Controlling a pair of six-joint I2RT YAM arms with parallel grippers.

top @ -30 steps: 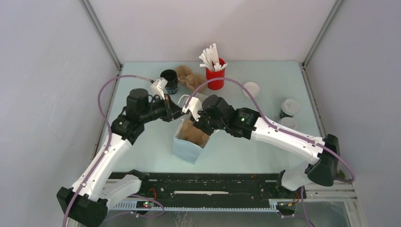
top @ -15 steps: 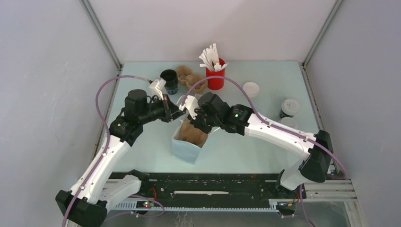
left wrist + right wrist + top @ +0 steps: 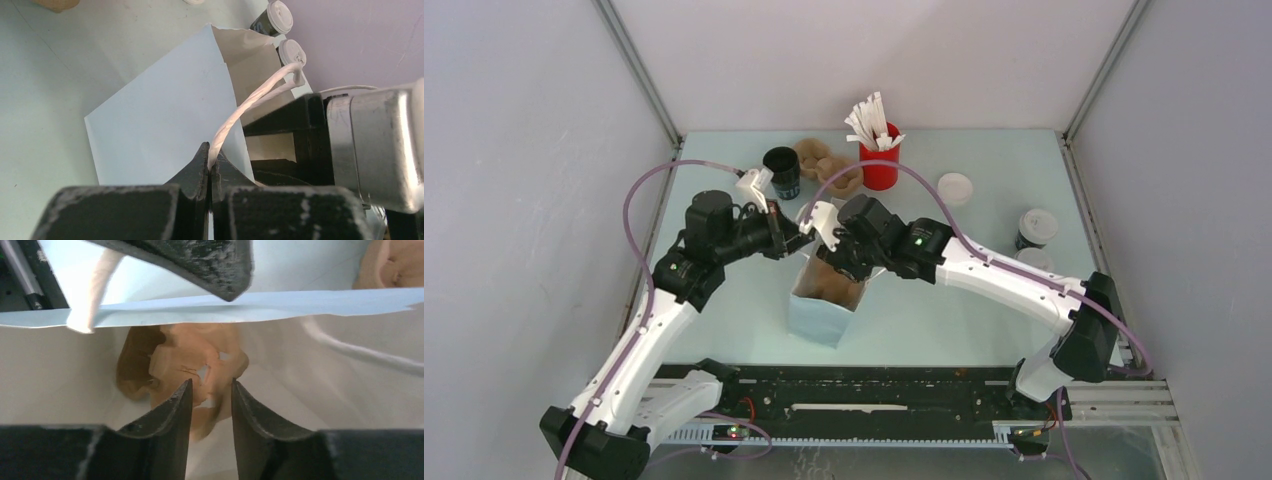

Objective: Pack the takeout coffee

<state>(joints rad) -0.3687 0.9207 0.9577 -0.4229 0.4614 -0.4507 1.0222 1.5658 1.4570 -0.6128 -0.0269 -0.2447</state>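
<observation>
Two takeout coffee cups, dark with white lids, stand at the right table edge [image 3: 1036,227] [image 3: 1031,258]; the left wrist view shows them past the bag [image 3: 278,15] [image 3: 292,51]. A light blue paper bag [image 3: 817,318] stands open in the middle. My left gripper [image 3: 801,237] [image 3: 210,161] is shut on the bag's white twisted handle [image 3: 250,102], holding it up. My right gripper [image 3: 832,265] [image 3: 210,390] reaches into the bag mouth, jaws open a little. A brown cardboard cup carrier [image 3: 180,360] lies in the bag just beyond its fingertips; I cannot tell whether they touch it.
At the back stand a lidless black cup [image 3: 781,170], a second brown carrier [image 3: 829,165] and a red holder of white stirrers [image 3: 880,160]. A loose white lid [image 3: 955,187] lies to the right of the holder. Grey walls close in on three sides.
The right gripper has opened, letting go of the brown carrier inside the bag, and its arm has shifted slightly left. The left gripper still holds the handle.
</observation>
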